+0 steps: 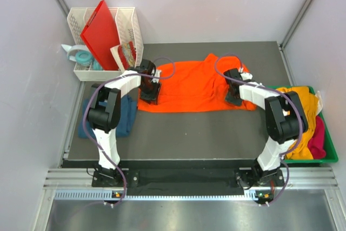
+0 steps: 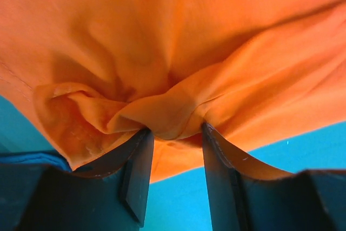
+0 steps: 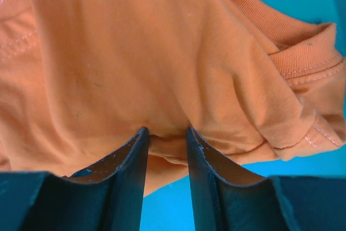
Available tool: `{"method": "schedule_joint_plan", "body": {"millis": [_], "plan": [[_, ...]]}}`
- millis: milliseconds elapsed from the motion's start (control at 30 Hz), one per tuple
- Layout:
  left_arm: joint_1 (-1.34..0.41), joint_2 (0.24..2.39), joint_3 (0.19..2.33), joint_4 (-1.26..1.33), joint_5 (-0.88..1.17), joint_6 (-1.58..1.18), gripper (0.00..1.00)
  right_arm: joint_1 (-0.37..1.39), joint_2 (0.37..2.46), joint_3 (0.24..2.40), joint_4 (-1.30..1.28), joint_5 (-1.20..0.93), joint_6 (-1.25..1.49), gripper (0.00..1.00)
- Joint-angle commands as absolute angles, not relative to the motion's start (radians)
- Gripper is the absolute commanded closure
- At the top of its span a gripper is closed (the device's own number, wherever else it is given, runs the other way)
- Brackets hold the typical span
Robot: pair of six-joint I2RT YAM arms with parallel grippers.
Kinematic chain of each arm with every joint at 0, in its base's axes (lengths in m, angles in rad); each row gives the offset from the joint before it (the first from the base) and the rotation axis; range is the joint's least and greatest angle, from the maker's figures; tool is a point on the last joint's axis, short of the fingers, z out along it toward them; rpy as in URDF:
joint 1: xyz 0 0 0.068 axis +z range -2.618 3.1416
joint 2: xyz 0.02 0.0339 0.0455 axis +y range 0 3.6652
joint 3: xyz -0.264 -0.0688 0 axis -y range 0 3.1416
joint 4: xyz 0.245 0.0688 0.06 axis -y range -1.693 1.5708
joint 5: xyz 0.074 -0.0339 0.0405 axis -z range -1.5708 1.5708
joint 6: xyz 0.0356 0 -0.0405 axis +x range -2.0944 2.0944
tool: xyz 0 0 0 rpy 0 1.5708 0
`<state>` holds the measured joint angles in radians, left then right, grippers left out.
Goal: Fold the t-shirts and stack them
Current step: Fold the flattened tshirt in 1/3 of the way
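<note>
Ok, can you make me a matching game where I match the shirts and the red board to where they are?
Things:
1. orange t-shirt
2. blue t-shirt
3. red board
4. yellow t-shirt

Places:
A. in the green bin
B. standing in the white basket
C. spread across the middle of the mat
D. lying at the mat's left edge

Pairs: 1-C, 2-D, 3-B, 4-A

The orange t-shirt (image 1: 189, 87) lies spread but wrinkled across the far half of the dark mat (image 1: 189, 133), with its cloth bunched at both ends. A teal-blue t-shirt (image 1: 126, 116) sits folded at the mat's left edge. A mustard-yellow t-shirt (image 1: 309, 101) and a pink t-shirt (image 1: 319, 134) are heaped just off its right edge.
</note>
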<state>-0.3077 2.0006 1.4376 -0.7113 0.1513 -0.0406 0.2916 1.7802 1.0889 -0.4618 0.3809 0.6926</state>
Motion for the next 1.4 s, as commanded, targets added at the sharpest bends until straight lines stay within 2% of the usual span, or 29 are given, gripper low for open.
{"method": "schedule_joint_plan", "body": {"millis": [0, 333, 800, 967, 1133, 1367], "plan": [[-0.311, 1.997, 1.367, -0.882, 0.216, -0.011, 0.54, 0.293, 1.714, 0.98, -0.583, 0.325, 0.733, 0.65], [-0.311, 1.911, 1.269, -0.992, 0.279, -0.009, 0.52, 0.325, 1.471, 0.749, -0.641, 0.299, 0.808, 0.62], [-0.311, 1.74, 1.177, -1.028, 0.316, 0.04, 0.5, 0.38, 1.266, 0.621, -0.758, 0.325, 0.874, 0.59], [-0.308, 1.639, 1.206, -0.962, 0.278, 0.038, 0.46, 0.429, 1.2, 0.684, -0.779, 0.403, 0.888, 0.58], [-0.307, 1.546, 1.209, -0.781, 0.207, 0.034, 0.41, 0.451, 1.141, 0.828, -0.749, 0.479, 0.871, 0.5], [-0.307, 1.649, 1.212, -0.723, 0.18, 0.023, 0.43, 0.509, 1.21, 0.971, -0.804, 0.534, 0.847, 0.51]]}}
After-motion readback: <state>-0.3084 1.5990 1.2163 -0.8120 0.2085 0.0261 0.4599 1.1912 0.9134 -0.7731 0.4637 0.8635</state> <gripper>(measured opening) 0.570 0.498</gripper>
